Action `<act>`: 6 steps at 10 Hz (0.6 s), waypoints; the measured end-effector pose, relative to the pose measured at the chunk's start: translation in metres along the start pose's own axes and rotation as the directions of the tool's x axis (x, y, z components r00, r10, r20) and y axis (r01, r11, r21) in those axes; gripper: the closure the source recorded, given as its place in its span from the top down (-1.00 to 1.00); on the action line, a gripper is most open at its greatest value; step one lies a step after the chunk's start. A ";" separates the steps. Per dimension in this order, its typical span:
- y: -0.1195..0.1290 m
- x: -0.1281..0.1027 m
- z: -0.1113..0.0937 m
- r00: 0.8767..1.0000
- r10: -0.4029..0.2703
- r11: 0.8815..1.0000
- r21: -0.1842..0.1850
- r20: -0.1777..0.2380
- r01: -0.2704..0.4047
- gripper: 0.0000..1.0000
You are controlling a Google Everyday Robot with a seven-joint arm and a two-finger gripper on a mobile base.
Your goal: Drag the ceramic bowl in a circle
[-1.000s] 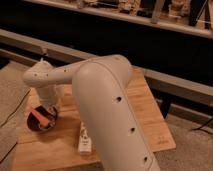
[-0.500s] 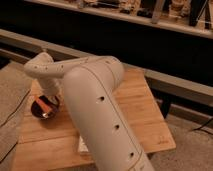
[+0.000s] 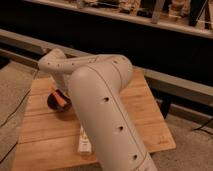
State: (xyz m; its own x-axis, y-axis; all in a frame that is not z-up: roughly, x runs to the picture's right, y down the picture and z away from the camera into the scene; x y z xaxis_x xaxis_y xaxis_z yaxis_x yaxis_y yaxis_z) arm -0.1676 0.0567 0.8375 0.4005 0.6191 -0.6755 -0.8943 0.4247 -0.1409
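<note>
The ceramic bowl [image 3: 52,103] sits in the left part of the frame, over the left half of the wooden surface [image 3: 145,117] and a little below the middle height of the picture. It is small, round and shallow, with a dark, glossy wall, and an orange-red piece [image 3: 60,99] lies inside it. The right side of the bowl is hidden behind the arm.

The claw [image 3: 56,92] is down at the bowl, just over its upper rim, at the end of the thin wrist that comes from the upper left. The claw is closed. It seems to touch the bowl at the rim, but I cannot tell if it pinches the rim or only presses on it, because the arm covers that place.

The arm [image 3: 102,107] is thick and rounded, with a smooth cream shell and a row of small dark holes. It runs from the bottom of the frame up to the middle, then bends left toward the bowl.

The surface is made of light wooden boards with visible seams, flat and rectangular. A white, long object [image 3: 84,144] lies on it at the lower centre, well apart from the bowl and partly behind the arm. On the far left a thin dark cable [image 3: 14,111] lies on the grey, rough floor [image 3: 15,80].
</note>
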 end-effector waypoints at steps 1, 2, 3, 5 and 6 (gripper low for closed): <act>-0.001 0.016 0.001 0.999 -0.023 1.000 0.001 -0.022 0.023 -1.00; 0.000 0.030 0.000 0.998 -0.042 0.999 -0.007 -0.037 0.041 -1.00; 0.004 0.045 -0.002 0.997 -0.065 0.998 -0.020 -0.052 0.064 -1.00; 0.017 0.074 -0.009 0.991 -0.114 0.992 -0.055 -0.076 0.110 -1.00; 0.027 0.085 -0.011 0.986 -0.142 0.988 -0.073 -0.083 0.137 -1.00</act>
State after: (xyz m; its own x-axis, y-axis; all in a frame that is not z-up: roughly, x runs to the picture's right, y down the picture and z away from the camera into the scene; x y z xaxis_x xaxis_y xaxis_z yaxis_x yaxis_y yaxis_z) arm -0.1600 0.1129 0.7683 0.5058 0.4955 -0.7062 -0.8434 0.4561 -0.2841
